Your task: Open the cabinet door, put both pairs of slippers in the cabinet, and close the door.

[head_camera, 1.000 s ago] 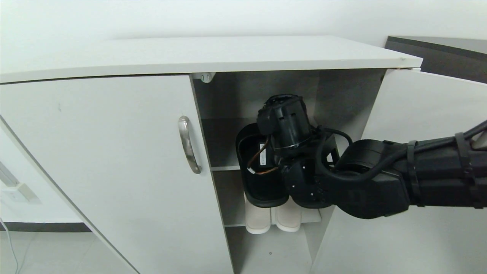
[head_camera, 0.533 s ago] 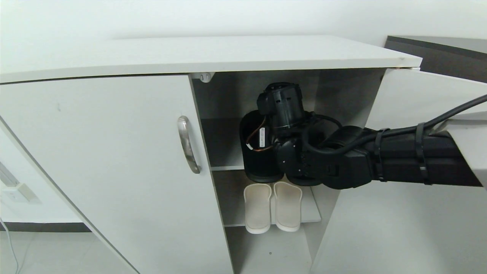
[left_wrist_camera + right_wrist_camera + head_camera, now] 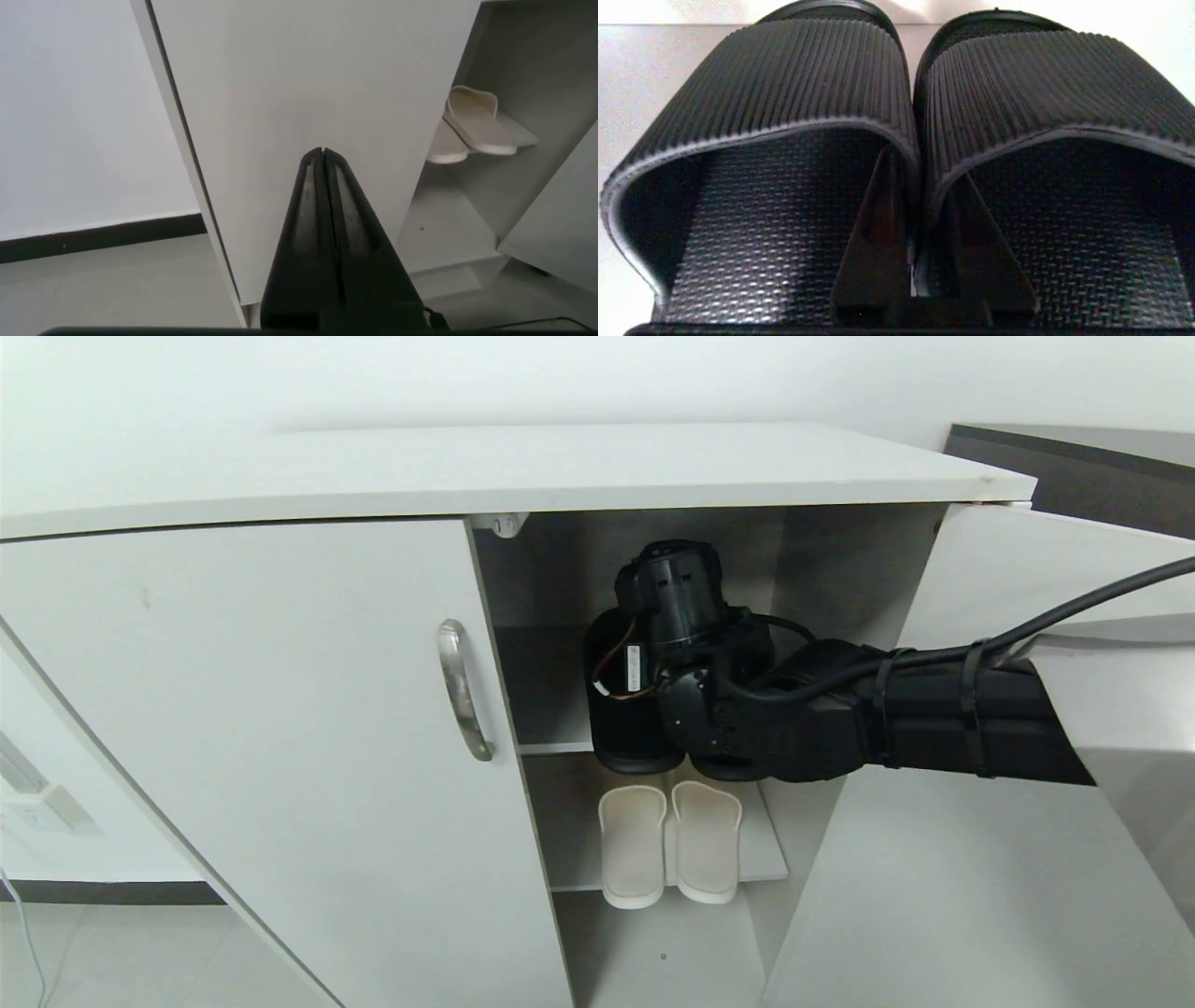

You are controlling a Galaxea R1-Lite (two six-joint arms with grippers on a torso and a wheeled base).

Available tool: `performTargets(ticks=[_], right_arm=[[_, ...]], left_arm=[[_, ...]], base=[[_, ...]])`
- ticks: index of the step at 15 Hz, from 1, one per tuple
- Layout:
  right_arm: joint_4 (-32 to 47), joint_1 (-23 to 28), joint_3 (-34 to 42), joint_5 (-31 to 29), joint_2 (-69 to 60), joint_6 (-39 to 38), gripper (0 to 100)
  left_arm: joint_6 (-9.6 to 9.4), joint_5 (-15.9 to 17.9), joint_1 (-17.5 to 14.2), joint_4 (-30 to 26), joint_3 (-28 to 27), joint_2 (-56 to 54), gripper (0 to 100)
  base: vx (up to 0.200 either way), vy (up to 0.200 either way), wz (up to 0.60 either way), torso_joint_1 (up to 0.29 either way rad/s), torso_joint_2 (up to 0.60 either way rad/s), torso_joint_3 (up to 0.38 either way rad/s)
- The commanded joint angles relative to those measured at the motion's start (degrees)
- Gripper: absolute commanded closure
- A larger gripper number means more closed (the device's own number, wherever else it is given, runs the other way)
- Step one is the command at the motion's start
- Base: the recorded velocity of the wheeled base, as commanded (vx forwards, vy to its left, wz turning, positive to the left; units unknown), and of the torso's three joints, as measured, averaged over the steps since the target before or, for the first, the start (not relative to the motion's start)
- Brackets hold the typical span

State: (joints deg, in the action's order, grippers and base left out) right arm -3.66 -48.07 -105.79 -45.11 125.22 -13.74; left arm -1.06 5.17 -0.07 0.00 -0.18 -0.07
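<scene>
Right arm [image 3: 934, 737]: matte black, boxy forearm | wrist housing [image 3: 677, 593]: black slotted cylinder | below the wrist housing: white label [image 3: 633, 667], thin orange-brown wires [image 3: 616, 655], joint block [image 3: 700, 719] with pale screws | behind the wrist housing: thick black cable [image 3: 1074, 602], strapped by black ties [image 3: 971, 719] | right end effector [image 3: 922, 187]: two black wedge fingers [image 3: 878, 233] | left end effector [image 3: 322, 159]: flat, black, tapering.

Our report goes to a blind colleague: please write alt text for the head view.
The right arm reaches into a white cabinet past its open right door, holding black slippers at the upper shelf. White slippers sit on the shelf below; the left door is shut.
</scene>
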Motion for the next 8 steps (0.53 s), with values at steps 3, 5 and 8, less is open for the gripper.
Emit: performTargets(ticks=[3,5,8], right_arm=[[0.0,0.4,-0.3,0.2,0.8,-0.1,100],[0.0,0.7,-0.2,0.2,1.1,-0.2,100],[0.0,1.0,-0.2,0.3,1.3,-0.3,100]], left_arm=[[0.01,0.0,0.0,0.0,0.0,0.1,100],[0.01,0.0,0.0,0.0,0.0,0.1,100],[0.01,-0.1,0.1,0.0,0.0,0.1,100]], base=[[0.0,0.0,0.0,0.0,0.0,0.0],[0.0,0.0,0.0,0.0,0.0,0.0],[0.0,0.0,0.0,0.0,0.0,0.0]])
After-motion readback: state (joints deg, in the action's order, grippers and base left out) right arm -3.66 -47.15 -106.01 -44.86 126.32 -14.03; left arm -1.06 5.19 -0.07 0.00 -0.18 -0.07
